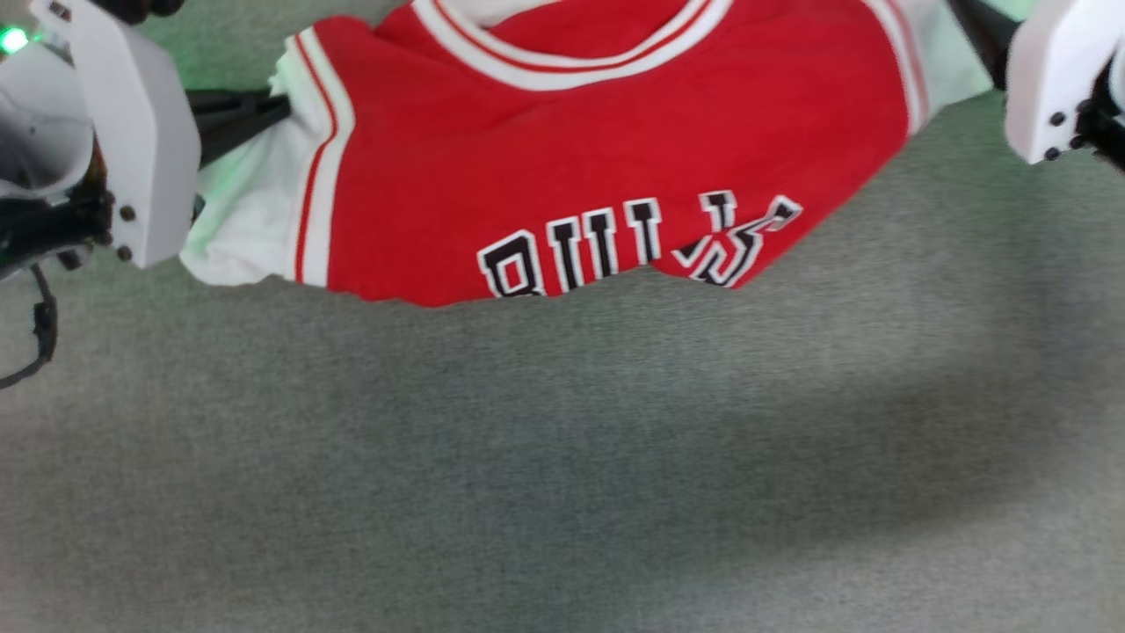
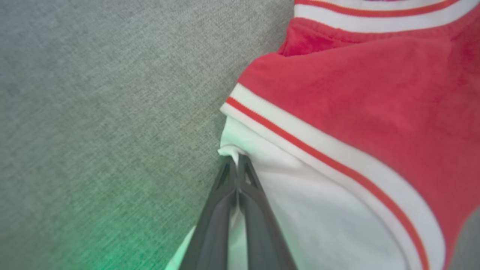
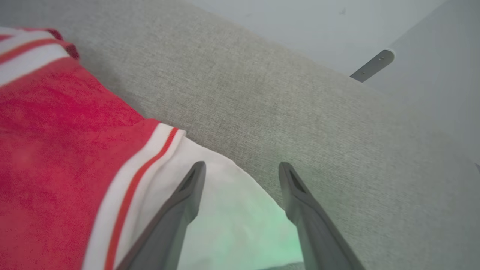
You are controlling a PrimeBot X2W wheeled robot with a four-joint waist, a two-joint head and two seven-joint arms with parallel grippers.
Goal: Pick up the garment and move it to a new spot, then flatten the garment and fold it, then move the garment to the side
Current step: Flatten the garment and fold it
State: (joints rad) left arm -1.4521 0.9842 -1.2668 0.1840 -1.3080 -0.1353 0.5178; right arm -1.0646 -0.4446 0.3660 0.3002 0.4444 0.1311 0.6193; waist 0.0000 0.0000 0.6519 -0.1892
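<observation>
On the garment (image 2: 356, 93), left hand (image 2: 237, 159) clamped

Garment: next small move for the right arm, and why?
Probably close the right pincer on the white sleeve. Its fingers stand open with the sleeve's edge between them, while the left pincer is shut on the other sleeve of the garment. Both holds seem needed to lift it evenly off the grey surface.

Wears a white, flat-sided left wrist shell (image 1: 132, 132); bears dark round screws (image 1: 126, 213) at its lower edge, a green lamp (image 1: 12, 40) above-left of it, a black cable (image 1: 39, 338) looping below. Ends in dark grey tapered fingers (image 3: 176, 217).
</observation>
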